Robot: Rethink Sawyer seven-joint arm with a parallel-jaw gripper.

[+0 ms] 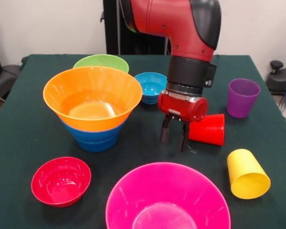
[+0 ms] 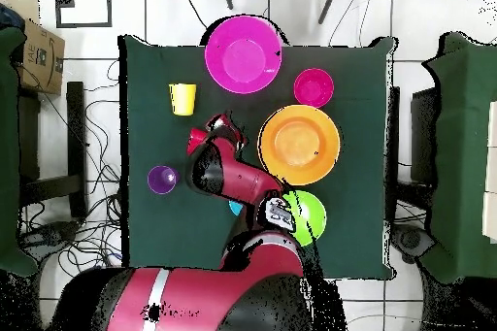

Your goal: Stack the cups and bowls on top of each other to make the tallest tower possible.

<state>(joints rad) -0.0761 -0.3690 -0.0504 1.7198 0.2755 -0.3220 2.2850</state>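
Observation:
The tower is a wide orange bowl (image 1: 93, 95) (image 2: 300, 144) nested on blue bowls (image 1: 93, 139). A green bowl (image 1: 101, 62) (image 2: 311, 218) and a small light-blue bowl (image 1: 150, 86) stand behind it. In front sit a small red bowl (image 1: 61, 180) (image 2: 314, 87) and a large pink bowl (image 1: 168, 198) (image 2: 243, 53). The red cup (image 1: 207, 129) (image 2: 197, 139) and the yellow cup (image 1: 248, 174) (image 2: 182, 99) lie on their sides. The purple cup (image 1: 243, 98) (image 2: 162, 180) stands upright. My gripper (image 1: 174, 137) (image 2: 225, 123) hangs open and empty just left of the red cup, close above the cloth.
Everything stands on a dark green table (image 1: 28, 124) (image 2: 155, 235). A cardboard box (image 2: 39, 55) and chairs sit beyond the table's sides. Cables run over the tiled floor around it.

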